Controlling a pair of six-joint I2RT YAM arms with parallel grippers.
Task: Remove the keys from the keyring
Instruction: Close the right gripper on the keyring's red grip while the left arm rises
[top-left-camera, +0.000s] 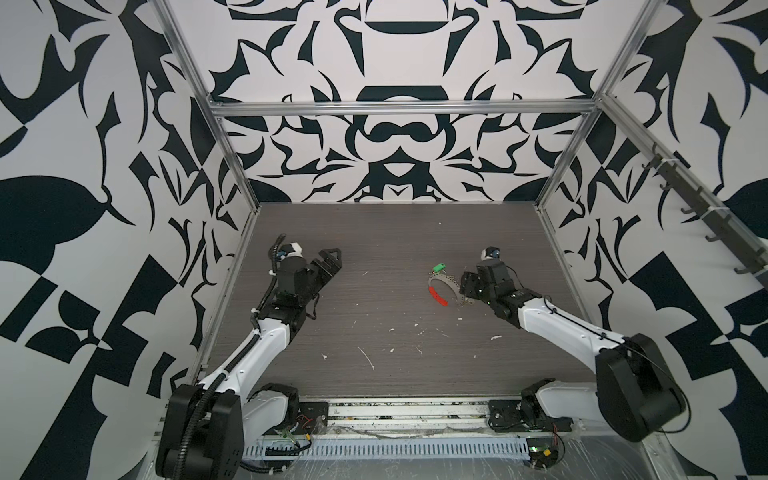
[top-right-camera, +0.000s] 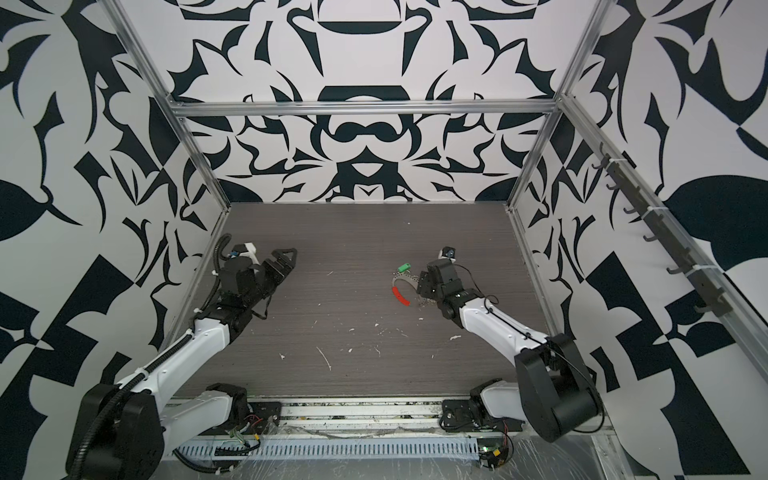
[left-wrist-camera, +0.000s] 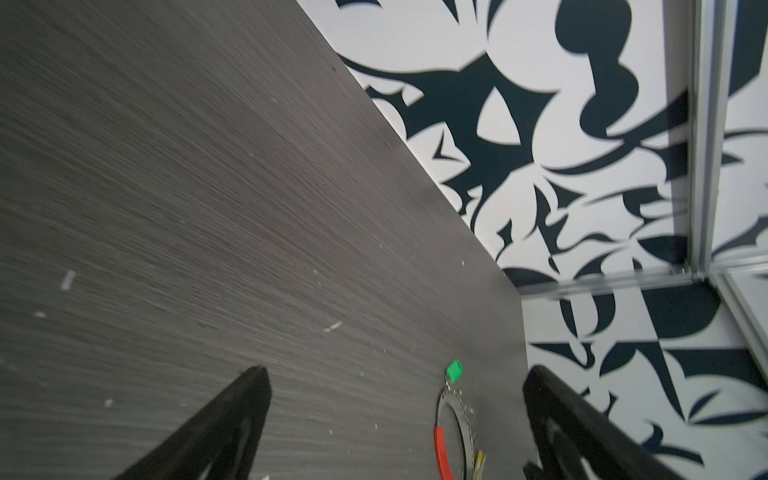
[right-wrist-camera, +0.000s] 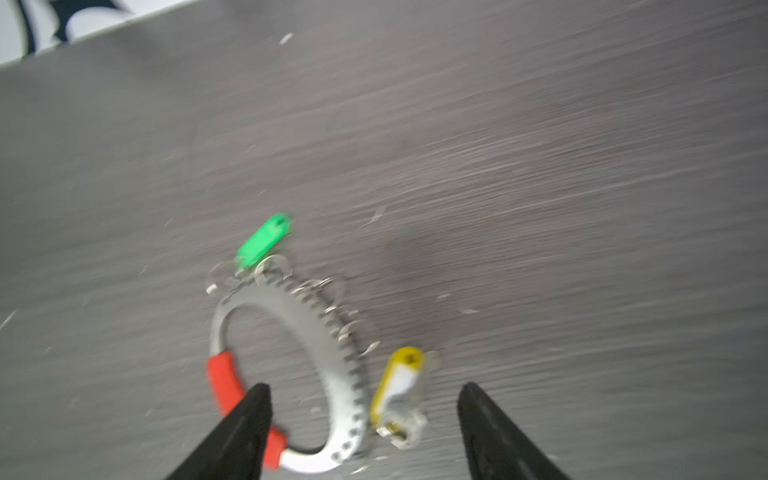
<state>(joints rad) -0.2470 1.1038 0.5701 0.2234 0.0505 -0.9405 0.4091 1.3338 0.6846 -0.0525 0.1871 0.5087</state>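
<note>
Right of centre on the wood-grain tabletop (top-left-camera: 374, 249) lies a toothed grey metal keyring with red sleeve (right-wrist-camera: 328, 332), green-headed key (right-wrist-camera: 266, 239) and yellow-headed key (right-wrist-camera: 399, 382) seemingly still on; pre-grasp: right claw (right-wrist-camera: 363, 385) unclenched, straddling yellow, left claw (left-wrist-camera: 397, 368) spread wide at left; next: pinch yellow key alone.

You are holding the left arm (top-left-camera: 266, 332) stretched forward, its left gripper (top-left-camera: 330, 261) hovering level, the fingers (left-wrist-camera: 245, 407) standing wide apart in the left wrist view. You are reaching the right arm (top-left-camera: 561, 328) inward, the right gripper (top-left-camera: 462, 289) tilting downward and sitting low, jaws parted.
</note>
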